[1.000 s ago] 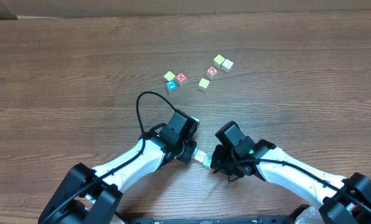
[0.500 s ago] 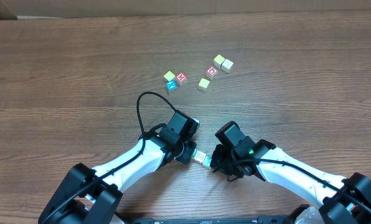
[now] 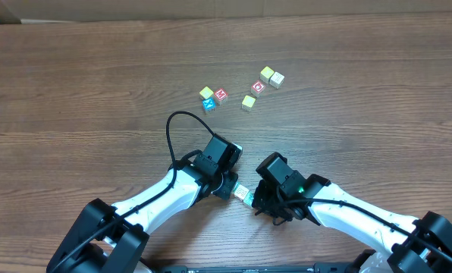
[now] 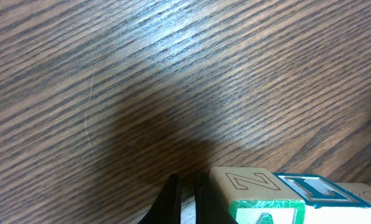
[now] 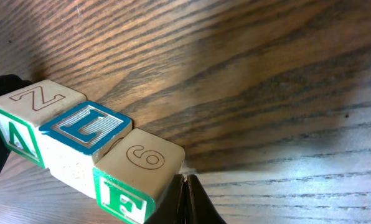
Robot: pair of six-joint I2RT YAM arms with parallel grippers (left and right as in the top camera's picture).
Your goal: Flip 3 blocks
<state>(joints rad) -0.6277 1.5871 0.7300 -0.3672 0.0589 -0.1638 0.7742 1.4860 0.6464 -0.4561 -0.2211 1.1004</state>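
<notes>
Three small wooden blocks (image 3: 245,194) lie in a tight row on the table between my two grippers. The right wrist view shows a block (image 5: 33,109) with a green "A" side and "Z" on top. A middle block (image 5: 86,127) has a blue-framed top and a pale side. An end block (image 5: 139,165) has a green "F" side and "6" on top. My right gripper (image 5: 185,186) is shut, its tips against the "F" block's end. My left gripper (image 4: 187,190) is shut too, its fingers touching the "Z" block (image 4: 251,182) at the other end. Neither holds anything.
Several other cubes lie farther back: a yellow one (image 3: 206,92), a red "M" (image 3: 221,94), a blue one (image 3: 208,105), a red "O" (image 3: 258,86), and pale ones (image 3: 271,76). A black cable (image 3: 173,125) loops off the left arm.
The right arm has shifted slightly left, toward the row of blocks. The left arm has stayed put, but the right end of the row has shifted slightly too.
</notes>
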